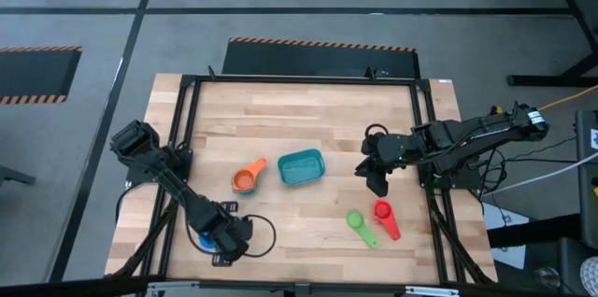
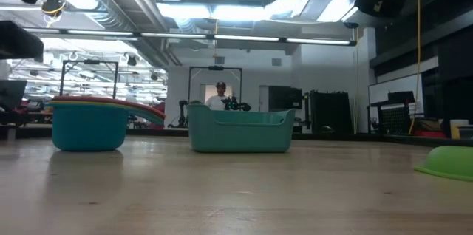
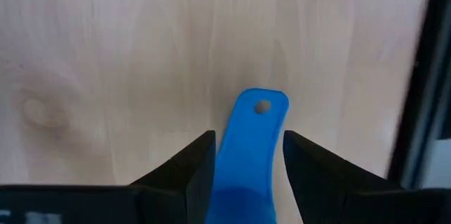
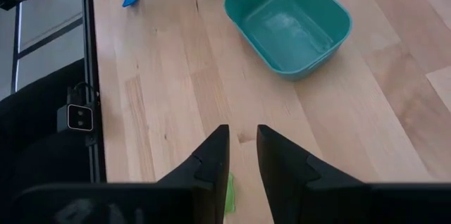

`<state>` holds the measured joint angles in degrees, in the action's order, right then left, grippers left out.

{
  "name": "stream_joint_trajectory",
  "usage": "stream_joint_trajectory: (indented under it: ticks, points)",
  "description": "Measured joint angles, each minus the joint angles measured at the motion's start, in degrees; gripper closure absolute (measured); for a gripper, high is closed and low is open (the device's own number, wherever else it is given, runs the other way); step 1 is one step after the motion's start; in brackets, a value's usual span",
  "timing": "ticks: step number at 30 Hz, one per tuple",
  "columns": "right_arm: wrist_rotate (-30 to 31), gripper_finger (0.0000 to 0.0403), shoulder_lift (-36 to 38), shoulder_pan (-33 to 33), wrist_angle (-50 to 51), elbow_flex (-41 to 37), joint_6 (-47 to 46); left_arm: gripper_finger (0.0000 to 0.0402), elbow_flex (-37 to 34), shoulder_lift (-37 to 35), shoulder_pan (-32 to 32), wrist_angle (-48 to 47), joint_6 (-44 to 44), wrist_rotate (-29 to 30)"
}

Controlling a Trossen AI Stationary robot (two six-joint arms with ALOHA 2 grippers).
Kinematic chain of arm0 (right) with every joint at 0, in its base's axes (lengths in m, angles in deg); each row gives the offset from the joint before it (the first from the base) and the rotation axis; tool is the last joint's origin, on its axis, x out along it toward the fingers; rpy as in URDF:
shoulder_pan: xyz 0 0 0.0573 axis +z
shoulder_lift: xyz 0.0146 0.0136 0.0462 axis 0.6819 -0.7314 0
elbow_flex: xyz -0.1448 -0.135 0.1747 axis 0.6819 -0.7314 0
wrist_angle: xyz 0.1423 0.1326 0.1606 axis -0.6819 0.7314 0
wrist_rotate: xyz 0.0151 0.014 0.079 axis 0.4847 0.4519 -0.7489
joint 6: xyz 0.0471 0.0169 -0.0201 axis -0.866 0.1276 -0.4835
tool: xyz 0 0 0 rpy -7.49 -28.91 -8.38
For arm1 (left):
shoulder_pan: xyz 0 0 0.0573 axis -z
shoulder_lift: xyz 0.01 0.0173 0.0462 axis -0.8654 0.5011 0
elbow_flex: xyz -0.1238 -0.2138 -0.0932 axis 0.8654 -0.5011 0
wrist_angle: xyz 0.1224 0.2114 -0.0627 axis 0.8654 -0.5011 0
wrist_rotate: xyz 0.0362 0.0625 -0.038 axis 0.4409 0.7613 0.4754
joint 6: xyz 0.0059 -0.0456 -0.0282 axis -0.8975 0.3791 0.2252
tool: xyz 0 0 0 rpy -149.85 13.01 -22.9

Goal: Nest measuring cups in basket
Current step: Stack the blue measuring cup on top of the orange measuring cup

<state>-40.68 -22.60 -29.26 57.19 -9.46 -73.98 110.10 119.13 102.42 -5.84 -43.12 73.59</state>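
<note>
Your left gripper (image 3: pixel 246 160) is straddling the dark blue cup (image 3: pixel 250 153) at the table's near-left (handle seen by both wrist cameras) | right gripper (image 4: pixel 242 155) is hovering narrowly parted, empty, right of the basket (image 1: pixel 301 167) mid-table.

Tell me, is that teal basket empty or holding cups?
Empty: the basket shows only its bare floor in the right wrist view.

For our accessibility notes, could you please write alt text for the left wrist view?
The left gripper straddles the flat handle of a dark blue measuring cup, one dark finger on each side, above the pale wooden table. The handle has a small hole near its rounded end.
</note>
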Motion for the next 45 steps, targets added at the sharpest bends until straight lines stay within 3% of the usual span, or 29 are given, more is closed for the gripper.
stream_joint_trajectory:
  ticks: [21, 35, 45]
  points:
    - [0.1, 0.0324, 0.0, 0.0, 0.0, 0.0, 0.0, 0.024, 0.0, 0.6, -0.6, 0.2, 0.4, 1.2]
    - [0.1, 0.0324, 0.0, 0.0, 0.0, 0.0, 0.0, 0.017, 0.0, 0.6, 0.0, 1.4, 0.5, 1.7]
    - [0.1, 0.0324, 0.0, 0.0, 0.0, 0.0, 0.9, 0.0167, 0.0, 0.6, 2.8, 1.4, 0.7, 6.5]
